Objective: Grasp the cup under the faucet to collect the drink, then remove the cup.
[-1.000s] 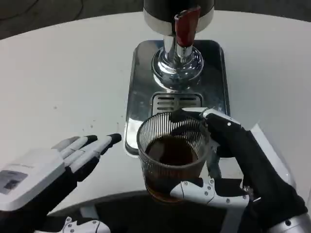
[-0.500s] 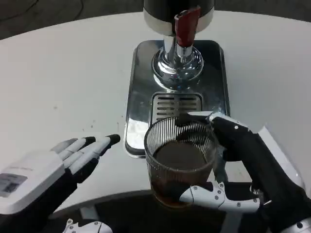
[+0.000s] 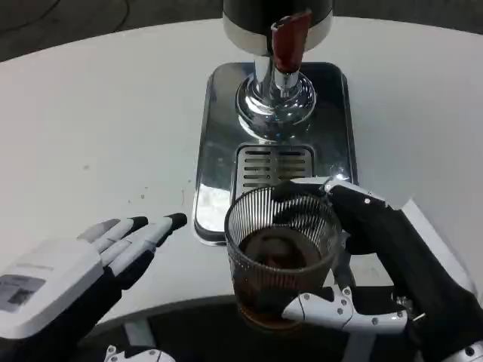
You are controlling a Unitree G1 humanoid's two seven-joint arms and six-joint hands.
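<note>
The right hand [image 3: 377,256] grips the cup [image 3: 281,253], a clear ribbed glass holding a dark brown drink, with black-tipped fingers [image 3: 302,187] curled round the far side of the rim and a white thumb lying across the near side close to the base. The cup is held in the air above the near edge of the table [image 3: 98,113], just near of the dispenser's steel drip tray [image 3: 219,128], overlapping the tray's near rim in the picture. Beyond the cup, the slotted grate [image 3: 273,162] of the tray lies bare, and farther still stands the chrome faucet base [image 3: 275,102] with a red tap lever [image 3: 288,38] above it, under the dark body of the dispenser [image 3: 275,15] at the far edge of the view. The left hand [image 3: 83,271] is to the near left, well apart from the cup, holding nothing, its fingers stretched out straight and slightly fanned, pointing toward the tray's near-left corner without touching it, the white back facing up
</note>
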